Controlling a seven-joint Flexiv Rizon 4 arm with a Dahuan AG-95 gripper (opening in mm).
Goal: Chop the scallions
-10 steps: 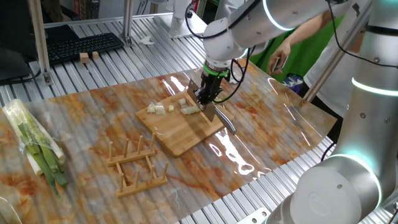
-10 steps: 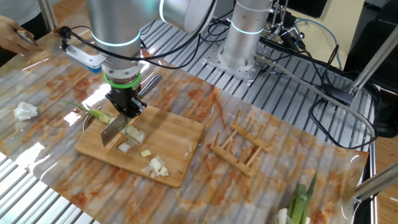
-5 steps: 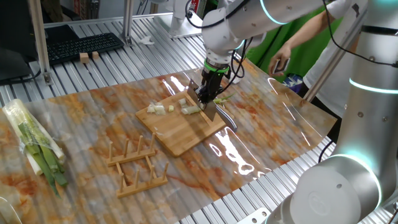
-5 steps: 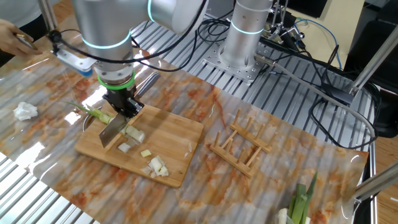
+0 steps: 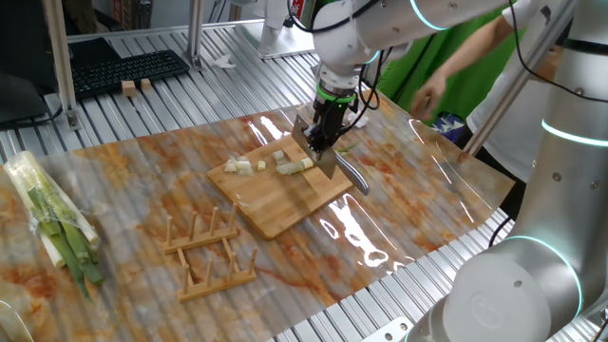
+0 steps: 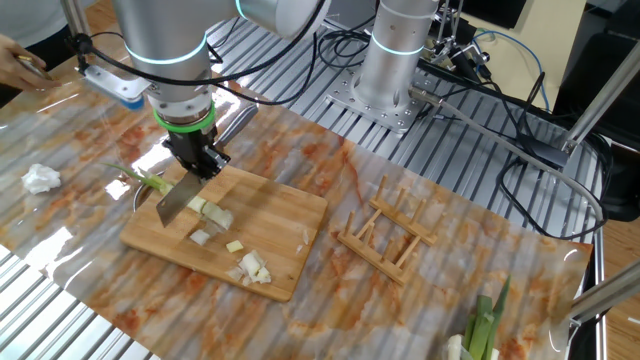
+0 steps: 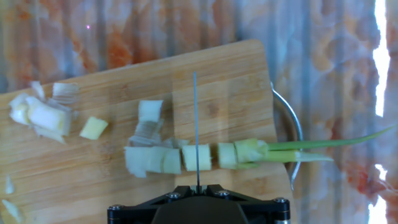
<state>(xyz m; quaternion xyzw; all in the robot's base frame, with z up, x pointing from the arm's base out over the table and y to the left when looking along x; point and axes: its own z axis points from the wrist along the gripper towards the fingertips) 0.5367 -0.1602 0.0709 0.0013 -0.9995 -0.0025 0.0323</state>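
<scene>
I'm looking straight down the blade in the hand view — the knife [image 7: 195,127] shows as a thin line, edge on, crossing the row of scallions [image 7: 186,157] at a right angle, which is how I'd want it for a clean crosswise cut. The stalk lies along the wooden board [image 6: 285,215], so each pass can take a short chunk off the end, and the cut chunks sit in a line to 1 side of the blade with looser ones scattered toward the far corner. The uncut green end [image 7: 323,148] trails off the board edge over a metal handle-like loop there; I can't tell what that loop belongs to.

From the other fixed view the blade hangs tilted, its tip down by the chunks, though I can't say whether it touches the board.

The gripper [image 6: 200,160] is clamped on the top of the knife blade, fingers drawn close together around it — nothing else in its grasp.

My read: we're mid-chop, several pieces done, the green tail not yet cut. The wrapped bundle [image 5: 52,223] sits well apart at the table's far side.
</scene>
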